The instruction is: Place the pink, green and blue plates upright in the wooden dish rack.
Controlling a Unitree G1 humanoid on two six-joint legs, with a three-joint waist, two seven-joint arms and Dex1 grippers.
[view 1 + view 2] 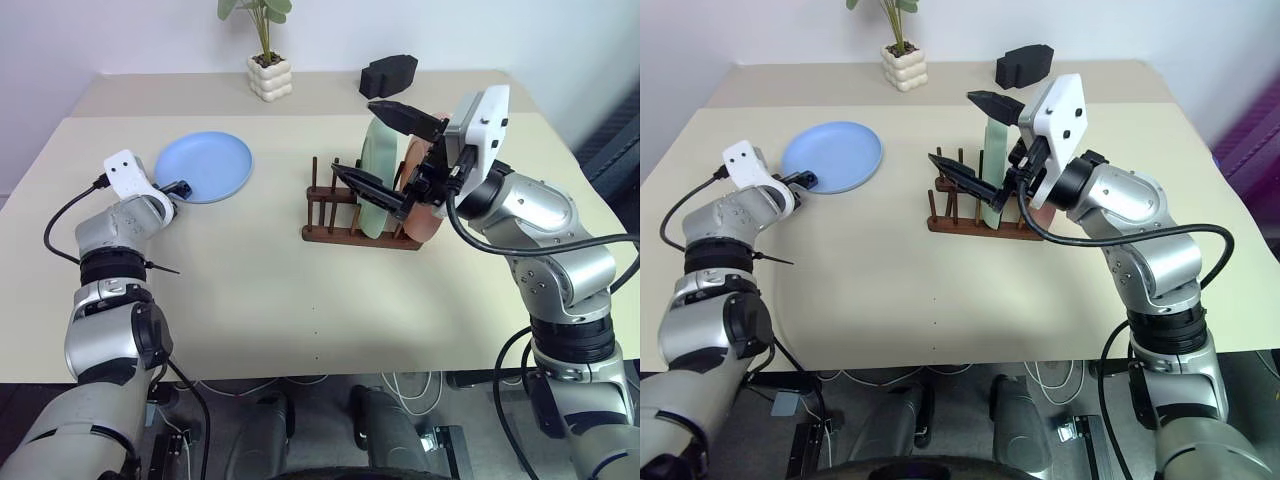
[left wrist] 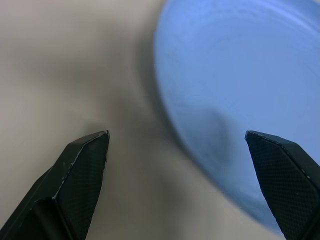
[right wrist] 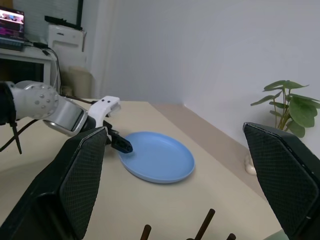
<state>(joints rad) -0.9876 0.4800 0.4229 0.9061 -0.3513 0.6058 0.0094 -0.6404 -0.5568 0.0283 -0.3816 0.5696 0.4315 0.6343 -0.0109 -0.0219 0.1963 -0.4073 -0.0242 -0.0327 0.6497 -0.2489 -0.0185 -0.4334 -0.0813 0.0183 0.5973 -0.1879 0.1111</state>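
We see the left claw (image 1: 178, 188) spread wide at the blue plate's (image 1: 205, 165) rim; the right claw (image 1: 375, 145) gapes empty above the wooden dish rack (image 1: 340, 232).

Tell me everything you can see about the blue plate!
The blue plate is round, shallow and light blue, with a plain matte surface and a low raised rim. It lies flat on the beige table, over on the robot's left side, apart from the wooden dish rack. Nothing sits on it. The left claw is open right at the plate's near edge, one finger over the rim and the other over the table. Whether a finger touches the plate cannot be told.
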